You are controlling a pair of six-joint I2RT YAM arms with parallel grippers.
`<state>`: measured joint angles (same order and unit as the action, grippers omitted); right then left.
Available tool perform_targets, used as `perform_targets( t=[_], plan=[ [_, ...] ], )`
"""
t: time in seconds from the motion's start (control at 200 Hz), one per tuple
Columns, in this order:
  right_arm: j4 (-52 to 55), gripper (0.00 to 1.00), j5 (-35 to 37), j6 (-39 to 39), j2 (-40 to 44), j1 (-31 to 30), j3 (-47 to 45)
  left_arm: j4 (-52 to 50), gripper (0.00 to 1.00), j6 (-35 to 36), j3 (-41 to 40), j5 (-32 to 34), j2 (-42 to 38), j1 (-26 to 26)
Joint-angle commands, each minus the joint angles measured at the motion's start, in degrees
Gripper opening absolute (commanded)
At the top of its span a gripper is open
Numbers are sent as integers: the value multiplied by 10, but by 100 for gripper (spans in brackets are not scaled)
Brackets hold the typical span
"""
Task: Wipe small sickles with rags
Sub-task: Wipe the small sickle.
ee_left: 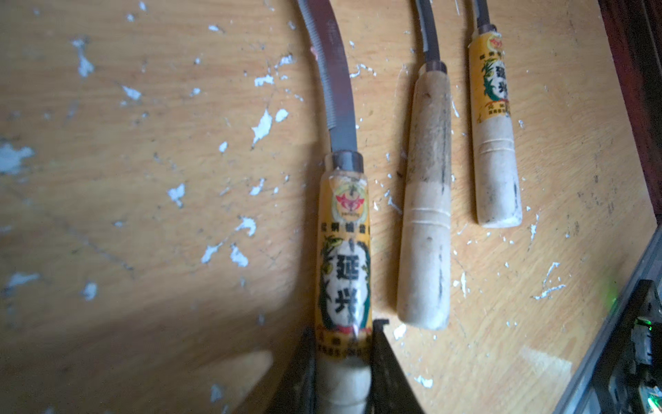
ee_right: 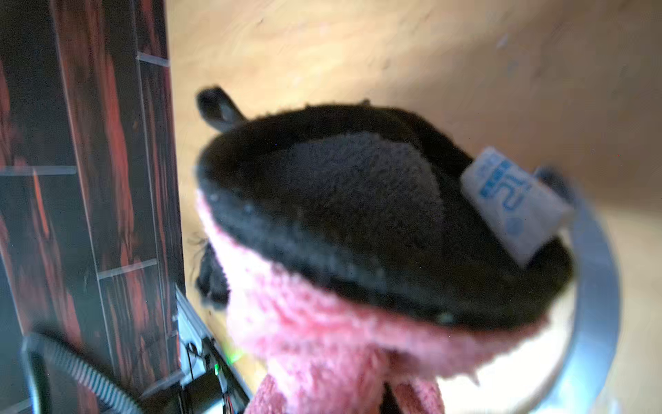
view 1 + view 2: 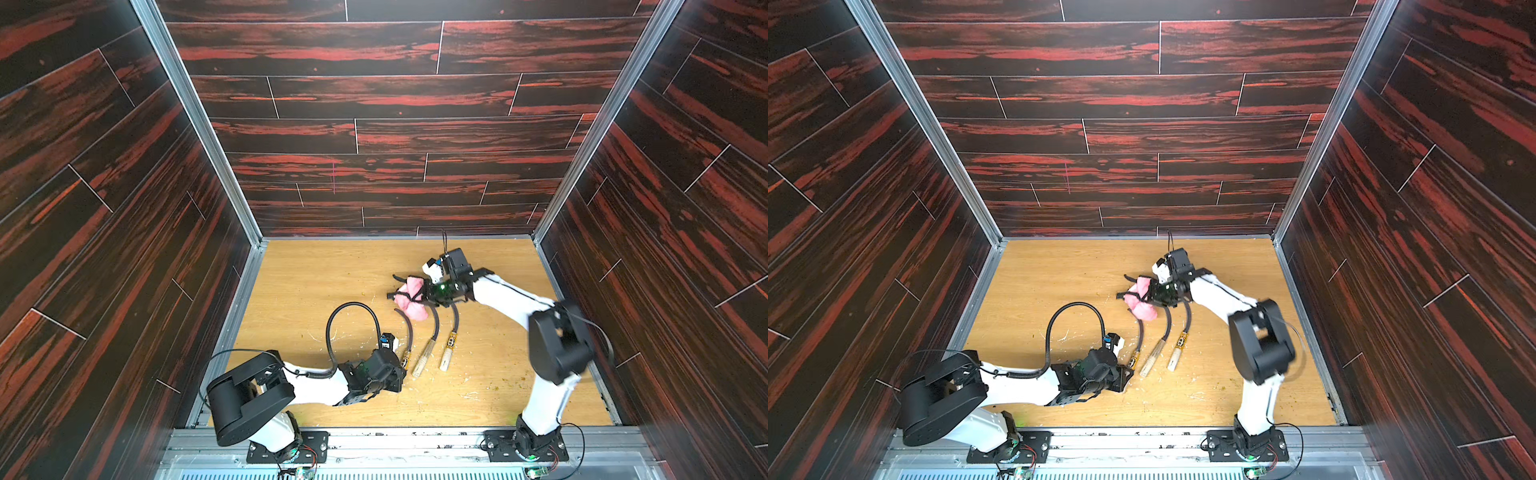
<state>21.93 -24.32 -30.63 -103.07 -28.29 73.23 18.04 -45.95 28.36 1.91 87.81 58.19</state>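
- In a top view, I had the right gripper [image 3: 415,293] clamped on the pink rag [image 3: 415,311] over the blade tips. Three sickles [image 3: 424,356] lay side by side, and wiping seemed barely begun.
- Left wrist: the left gripper [image 1: 344,362] pinched the labelled sickle [image 1: 344,258] by its handle, arm stretched low.
- Right wrist: the rag sat bunched right by a grey blade [image 2: 594,286], wrist tipped down.

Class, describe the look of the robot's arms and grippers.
Both the left arm and right arm have white shells between bulky black joint housings. A ribbed black hose loops off the left arm; thin black wires trail the right. The left gripper and right gripper are black, with green wrist lights.
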Motion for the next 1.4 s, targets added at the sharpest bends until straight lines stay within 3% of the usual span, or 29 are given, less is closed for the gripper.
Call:
perform_targets(
  t=[0.0, 0.266, 0.461, 0.701, 0.992, 1.393],
  plan=[
    [3, 0, 20, -1, 18, -26, -60, -59, 0, -3, -6, -1, 31, 1],
    [-101, 0, -5, -59, -56, -40, -137, -55, 0, -13, -21, 7, 11, 1],
    [-133, 0, -3, -76, -115, -39, -131, -47, 0, -13, -29, -3, 9, 1],
    [-129, 0, -1, -83, -188, -25, -56, -37, 0, -16, -36, -12, 18, 1],
    [-52, 0, 9, -48, -257, 1, 81, -30, 0, -18, -46, -20, 21, 1],
    [1, 0, -23, -34, -318, 49, 241, -34, 0, -24, -52, -21, 16, 2]
  ],
)
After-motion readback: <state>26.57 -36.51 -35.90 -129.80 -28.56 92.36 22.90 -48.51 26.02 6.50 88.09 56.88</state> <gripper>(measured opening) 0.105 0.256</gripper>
